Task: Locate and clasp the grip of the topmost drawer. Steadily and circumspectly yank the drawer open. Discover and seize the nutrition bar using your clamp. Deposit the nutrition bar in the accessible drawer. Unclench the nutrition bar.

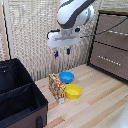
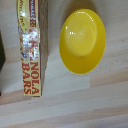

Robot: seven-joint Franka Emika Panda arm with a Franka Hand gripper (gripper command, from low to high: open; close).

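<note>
The nutrition bar [image 1: 56, 85] was seen lying on the worktop [image 1: 100, 105], long axis horizontal, beside the yellow bowl [image 1: 73, 91] and blue bowl [image 1: 66, 77]. Above, the pincer [image 1: 62, 51] was held apart, empty.

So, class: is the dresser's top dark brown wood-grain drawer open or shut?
Shut: the top dark brown wood-grain drawer sits flush with the drawers below, its front not pulled out, in the exterior view.
</note>
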